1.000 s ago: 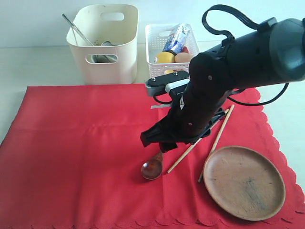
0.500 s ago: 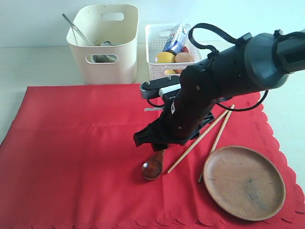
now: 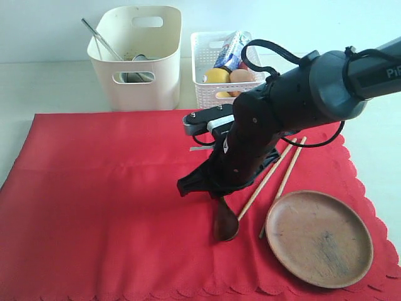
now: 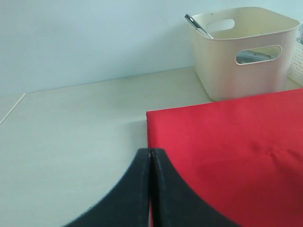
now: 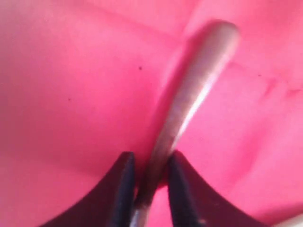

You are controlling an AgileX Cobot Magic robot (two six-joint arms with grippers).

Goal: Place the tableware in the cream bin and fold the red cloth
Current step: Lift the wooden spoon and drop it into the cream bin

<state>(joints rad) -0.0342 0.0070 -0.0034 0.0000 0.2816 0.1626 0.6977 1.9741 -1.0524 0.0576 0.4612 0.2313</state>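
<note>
My right gripper (image 5: 149,161) is shut on the handle of the dark wooden spoon (image 5: 189,104), low over the red cloth (image 3: 94,188). In the exterior view the spoon (image 3: 225,226) hangs tilted under the right arm, its bowl down by the cloth. Two wooden chopsticks (image 3: 276,166) lie just right of it, and the round brown plate (image 3: 318,238) sits at the cloth's front right. The cream bin (image 3: 156,88) stands behind the cloth and holds a knife (image 3: 100,39) and a steel cup (image 3: 135,76). My left gripper (image 4: 150,151) is shut on nothing at the cloth's left edge (image 4: 236,142).
A white perforated basket (image 3: 207,88) right of the cream bin holds food and a milk carton (image 3: 230,47). Bare pale table (image 4: 71,132) lies left of the cloth. The right arm's bulk hides the cloth's middle right.
The right arm sank and shifted left, and its jaws closed on the spoon's handle. The spoon swung, its bowl moving right toward the chopsticks. The left gripper stayed still.
</note>
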